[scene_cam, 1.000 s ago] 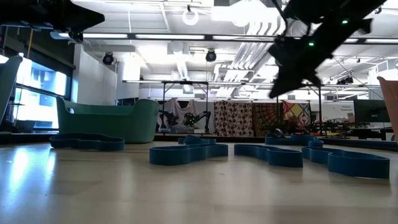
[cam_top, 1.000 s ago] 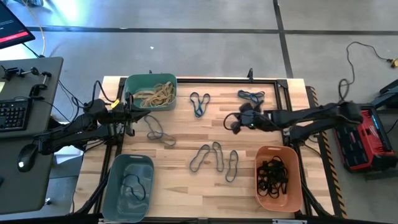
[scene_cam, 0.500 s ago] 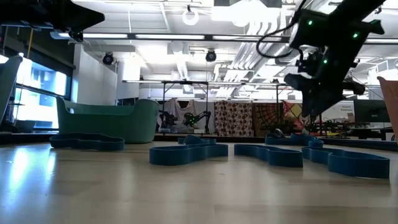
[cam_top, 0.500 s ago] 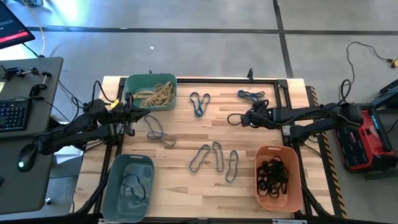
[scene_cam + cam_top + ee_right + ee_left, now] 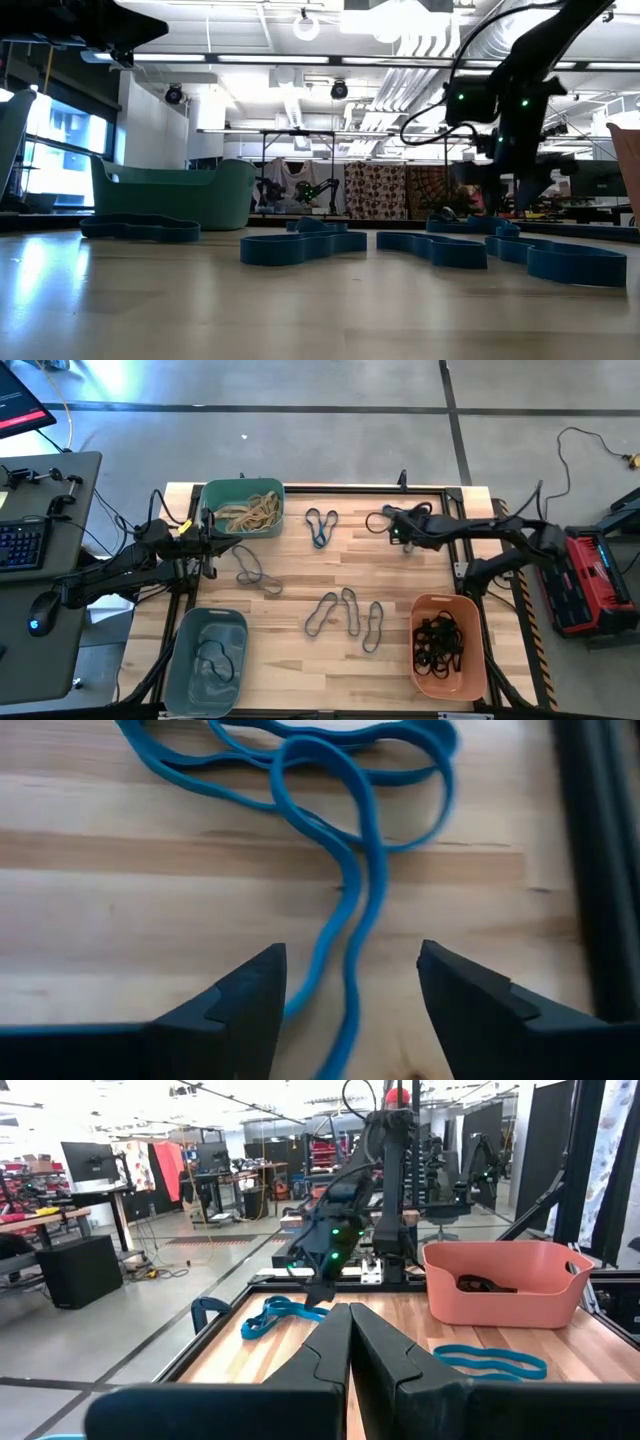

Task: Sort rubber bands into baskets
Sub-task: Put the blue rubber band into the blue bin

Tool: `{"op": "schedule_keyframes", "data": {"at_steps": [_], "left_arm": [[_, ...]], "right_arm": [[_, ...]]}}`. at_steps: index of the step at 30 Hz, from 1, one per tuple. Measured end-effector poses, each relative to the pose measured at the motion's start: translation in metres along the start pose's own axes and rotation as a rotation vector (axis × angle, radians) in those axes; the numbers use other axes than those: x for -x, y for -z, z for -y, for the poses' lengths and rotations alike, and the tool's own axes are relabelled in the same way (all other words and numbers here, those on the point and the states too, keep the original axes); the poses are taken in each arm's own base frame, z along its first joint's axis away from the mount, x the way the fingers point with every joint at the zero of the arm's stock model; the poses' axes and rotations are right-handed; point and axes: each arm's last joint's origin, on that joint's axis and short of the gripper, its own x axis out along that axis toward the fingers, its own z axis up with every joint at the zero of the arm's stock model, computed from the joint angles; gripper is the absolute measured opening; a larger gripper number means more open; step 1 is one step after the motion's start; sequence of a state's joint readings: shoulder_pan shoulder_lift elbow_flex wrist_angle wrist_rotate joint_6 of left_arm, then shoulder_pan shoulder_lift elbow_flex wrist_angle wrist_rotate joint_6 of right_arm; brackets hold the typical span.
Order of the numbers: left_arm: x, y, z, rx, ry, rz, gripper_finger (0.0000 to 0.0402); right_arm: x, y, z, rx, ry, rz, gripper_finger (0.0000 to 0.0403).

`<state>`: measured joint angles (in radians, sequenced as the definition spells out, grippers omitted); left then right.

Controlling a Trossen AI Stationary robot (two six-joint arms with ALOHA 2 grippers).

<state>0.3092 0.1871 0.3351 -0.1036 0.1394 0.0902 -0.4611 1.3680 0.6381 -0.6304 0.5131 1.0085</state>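
Note:
My right gripper (image 5: 400, 532) hangs open, pointing down over a bunch of blue rubber bands (image 5: 405, 513) that lies flat at the table's far right. In the right wrist view two strands run on the wood between the two fingers (image 5: 245, 1005), which do not touch them. My left gripper (image 5: 210, 546) is shut and waits level beside the teal-green basket (image 5: 208, 495), which holds tan bands (image 5: 250, 510). A grey-blue basket (image 5: 185, 650) holds one grey band. An orange basket (image 5: 430, 605) holds black bands.
More bands lie flat on the table: a blue one (image 5: 321, 526) at the far middle, a grey one (image 5: 255, 570) left of centre, and several grey ones (image 5: 345, 615) in the middle. A black frame rail (image 5: 600, 870) runs close beside the blue bunch.
My right gripper has swung toward the table's far edge and sunk lower over the blue bunch. It has tipped from a slant to pointing more steeply down, has rolled, and has opened. The bands have not moved.

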Motion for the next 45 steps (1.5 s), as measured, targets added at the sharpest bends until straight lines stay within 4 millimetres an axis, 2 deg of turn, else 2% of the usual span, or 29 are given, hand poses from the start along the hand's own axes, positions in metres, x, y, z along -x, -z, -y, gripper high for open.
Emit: {"op": "schedule_keyframes", "data": {"at_steps": [6,11,15,20,23,27,34,39,45], "left_arm": [[0.000,0.000,0.000,0.000,0.000,-0.002,0.0000],[0.000,0.000,0.000,0.000,0.000,-0.003,0.0000],[0.000,0.000,0.000,0.001,0.000,-0.004,0.0000],[0.000,0.000,0.000,0.008,0.000,-0.004,0.0000],[0.000,0.000,0.000,0.008,0.000,-0.004,0.0000],[0.000,0.000,0.000,0.009,0.000,-0.004,0.0000],[0.000,0.000,0.000,0.012,0.001,-0.004,0.0000],[-0.007,0.002,0.000,0.016,0.011,-0.026,0.0002],[-0.024,0.011,0.003,0.030,0.057,-0.126,0.0020]], "right_arm": [[-0.024,-0.010,-0.003,0.003,-0.004,-0.038,0.0201],[-0.040,-0.013,-0.003,0.016,0.025,-0.074,0.0170],[-0.041,-0.013,-0.007,0.056,-0.004,-0.067,0.0121],[-0.039,-0.009,-0.012,0.147,-0.037,-0.064,0.0020],[-0.034,-0.004,-0.017,0.202,-0.057,-0.061,0.0014],[-0.018,0.007,-0.026,0.266,-0.136,-0.050,0.0006],[0.023,0.029,-0.045,0.414,-0.339,0.067,0.0003],[0.061,0.043,-0.069,0.536,-0.467,0.165,0.0002],[0.112,0.050,-0.102,0.664,-0.609,0.337,0.0001]]}}
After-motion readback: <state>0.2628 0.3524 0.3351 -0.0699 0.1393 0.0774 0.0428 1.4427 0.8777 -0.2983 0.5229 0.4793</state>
